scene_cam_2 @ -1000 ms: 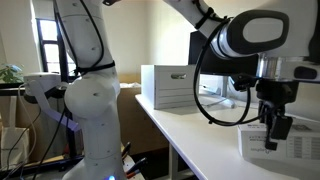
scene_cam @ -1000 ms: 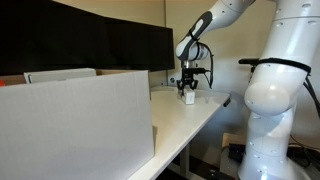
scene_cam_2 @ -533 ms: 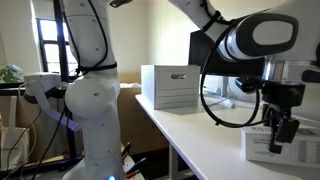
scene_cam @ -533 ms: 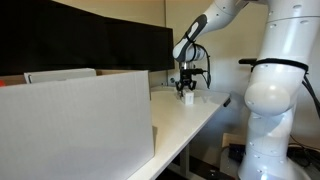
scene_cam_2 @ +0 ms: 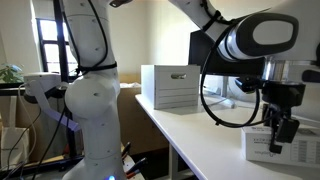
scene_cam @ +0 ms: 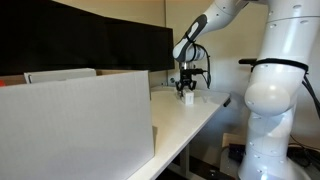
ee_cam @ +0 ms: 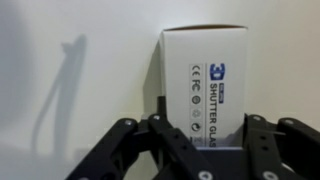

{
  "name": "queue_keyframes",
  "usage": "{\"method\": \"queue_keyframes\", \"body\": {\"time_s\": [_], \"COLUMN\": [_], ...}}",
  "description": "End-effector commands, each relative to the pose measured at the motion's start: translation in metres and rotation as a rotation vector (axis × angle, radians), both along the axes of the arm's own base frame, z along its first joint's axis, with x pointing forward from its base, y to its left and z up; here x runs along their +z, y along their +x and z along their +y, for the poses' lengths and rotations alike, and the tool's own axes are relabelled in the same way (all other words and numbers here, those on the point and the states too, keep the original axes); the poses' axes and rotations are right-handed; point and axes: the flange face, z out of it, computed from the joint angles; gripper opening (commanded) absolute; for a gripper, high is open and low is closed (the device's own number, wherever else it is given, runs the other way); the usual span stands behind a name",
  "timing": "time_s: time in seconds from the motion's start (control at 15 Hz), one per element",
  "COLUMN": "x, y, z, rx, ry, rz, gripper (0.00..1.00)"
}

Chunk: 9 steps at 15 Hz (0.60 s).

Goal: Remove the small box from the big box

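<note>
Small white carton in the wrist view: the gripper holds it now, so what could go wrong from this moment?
1. The gripper grips the small white printed carton only near one end; most of it sticks out past the fingers, so it may pivot or slip.
2. It rests on the white table; released, the carton might topple.

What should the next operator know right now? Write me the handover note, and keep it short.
Gripper: shut on the small box, with a finger on either side of it.
Small box: outside the big box, on the table and well apart from the big box. In an exterior view it looks set down on the tabletop.
Done: the small box is out of the big box.
Left: probably open the gripper and lift the arm clear.
</note>
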Motion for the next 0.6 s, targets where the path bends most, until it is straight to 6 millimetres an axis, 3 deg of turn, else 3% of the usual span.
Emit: {"method": "queue_keyframes", "body": {"time_s": [0.0, 0.13, 0.2, 0.53], "x": [0.0005, 0.0, 0.0001, 0.0031], "y": [-0.0004, -0.0018, -0.0022, -0.0022], "z": [-0.0019, -0.0038, -0.0048, -0.0112], "rx": [-0.005, -0.005, -0.007, -0.008], "ry": [0.002, 0.01, 0.011, 0.019], "rz": [0.003, 0.016, 0.022, 0.05], "gripper": [0.31, 0.31, 0.81, 0.99]}}
